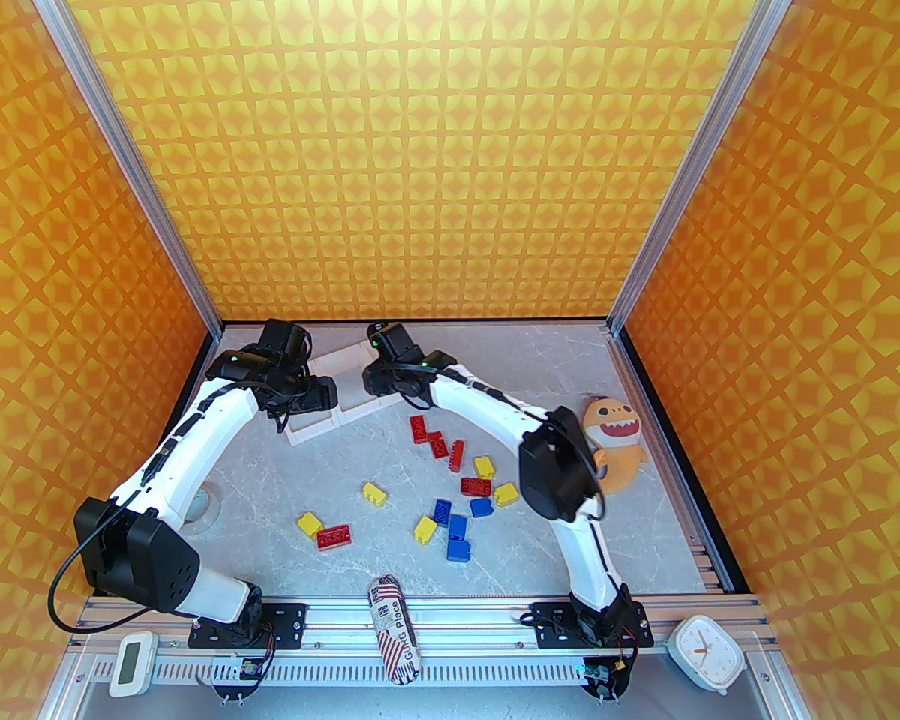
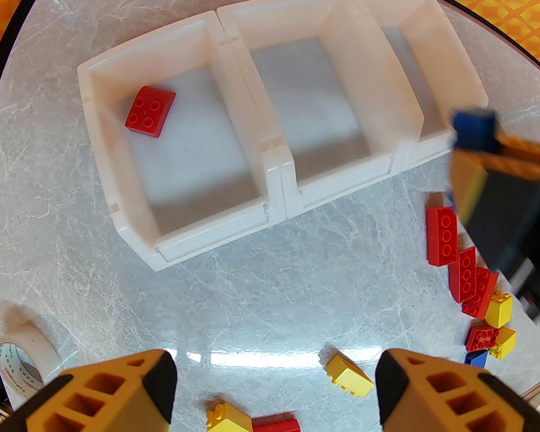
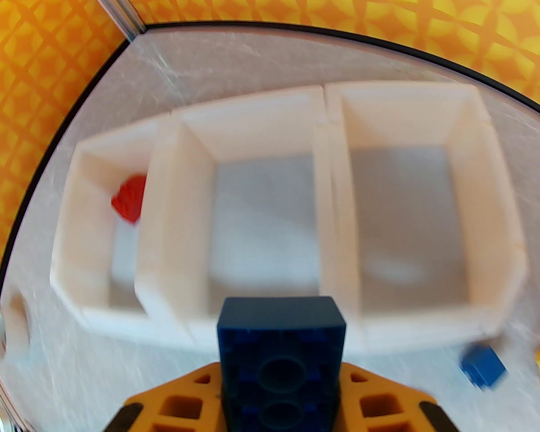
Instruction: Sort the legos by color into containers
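Observation:
The containers, three joined white bins, stand at the back left of the table. One red brick lies in the left bin; the middle and right bins hold nothing. My left gripper hovers open in front of the bins, nothing between its fingers. My right gripper is shut on a dark blue brick, raised just in front of the wall between the middle and right bins. The left wrist view shows that blue brick by the right bin's near corner. Loose red, yellow and blue legos lie scattered mid-table.
An orange plush monster lies at the right, beside the right arm. A tape roll sits left of the left gripper. A printed tube, a white clock and a timer rest on the front rail.

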Motion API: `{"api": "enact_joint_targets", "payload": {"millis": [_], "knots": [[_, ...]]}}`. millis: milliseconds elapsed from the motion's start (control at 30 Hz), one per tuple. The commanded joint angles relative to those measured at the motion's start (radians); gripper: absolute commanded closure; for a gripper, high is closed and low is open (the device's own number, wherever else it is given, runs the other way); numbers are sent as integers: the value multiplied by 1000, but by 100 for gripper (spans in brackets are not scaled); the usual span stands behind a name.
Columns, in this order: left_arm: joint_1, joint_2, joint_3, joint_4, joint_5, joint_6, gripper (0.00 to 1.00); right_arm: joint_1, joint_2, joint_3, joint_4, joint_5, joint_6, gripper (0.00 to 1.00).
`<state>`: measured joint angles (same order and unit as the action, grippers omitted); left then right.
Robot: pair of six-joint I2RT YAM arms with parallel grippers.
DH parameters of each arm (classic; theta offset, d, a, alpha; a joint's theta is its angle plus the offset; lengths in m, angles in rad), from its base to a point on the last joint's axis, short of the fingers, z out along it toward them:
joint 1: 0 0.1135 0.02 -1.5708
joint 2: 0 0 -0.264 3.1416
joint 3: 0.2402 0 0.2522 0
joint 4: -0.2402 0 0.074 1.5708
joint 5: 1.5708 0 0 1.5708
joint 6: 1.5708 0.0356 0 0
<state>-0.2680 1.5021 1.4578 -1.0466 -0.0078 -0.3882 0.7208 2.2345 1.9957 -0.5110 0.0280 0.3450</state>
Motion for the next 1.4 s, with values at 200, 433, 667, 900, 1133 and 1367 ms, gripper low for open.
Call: {"api": "enact_joint_targets", "payload": {"millis": [200, 433, 667, 900, 1133, 1367], "knots": [[-4, -48, -44, -30, -13, -25, 23, 12, 190, 246, 29, -2, 54, 73], [-4, -95, -101, -29, -13, -41, 23, 13, 259, 366, -5, -39, 55, 70], [-4, -111, -135, -33, -13, -69, 23, 12, 306, 457, -26, -72, 67, 44], [-16, -192, -239, -20, -13, -195, 24, 12, 262, 495, -71, -50, 37, 31], [-95, -326, -448, 35, -13, -432, 25, 12, 4, 227, -86, -13, -59, 31], [-198, -370, -600, 88, -30, -619, 25, 12, -304, -184, -27, 14, -106, 29]]}}
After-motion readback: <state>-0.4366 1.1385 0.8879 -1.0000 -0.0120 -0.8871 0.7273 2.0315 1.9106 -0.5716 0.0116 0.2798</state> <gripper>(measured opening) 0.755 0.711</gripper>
